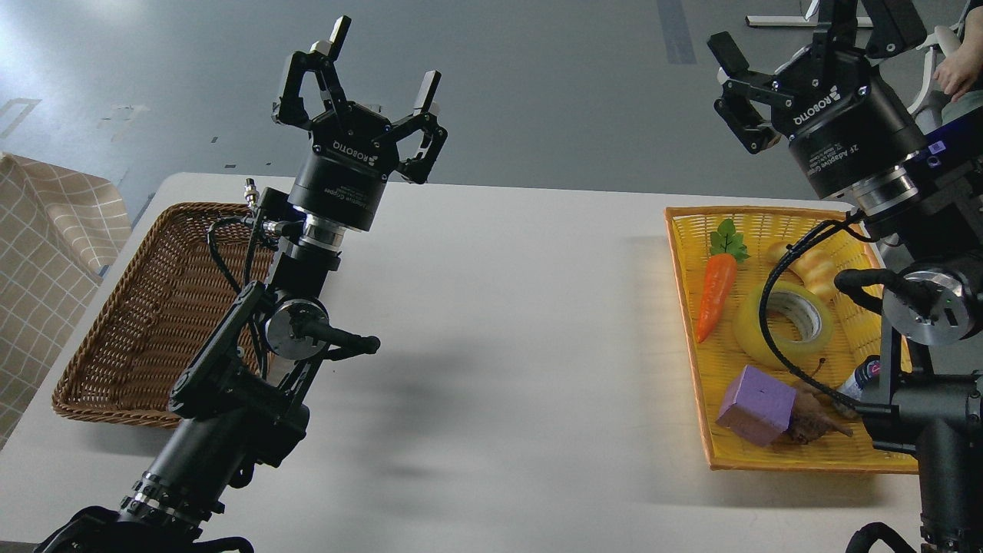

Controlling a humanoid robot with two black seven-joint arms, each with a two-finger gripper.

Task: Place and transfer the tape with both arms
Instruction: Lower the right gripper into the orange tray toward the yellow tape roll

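Observation:
The tape [783, 324], a translucent yellow roll with a pale core, lies flat in the yellow tray [686, 307] at the right of the table. A black cable from my right arm crosses in front of it. My right gripper [799, 31] is open and empty, raised high above the tray's far end; its upper finger is partly cut off by the top edge. My left gripper [382, 57] is open and empty, held high above the table's left-middle, near the brown wicker basket [115, 322].
The tray also holds a toy carrot [716, 288], a yellowish bread [812, 265], a purple block [756, 403], a small brown item and a small bottle [862, 376]. A checkered cloth [46, 253] lies at the far left. A person's hand [960, 69] shows at the upper right.

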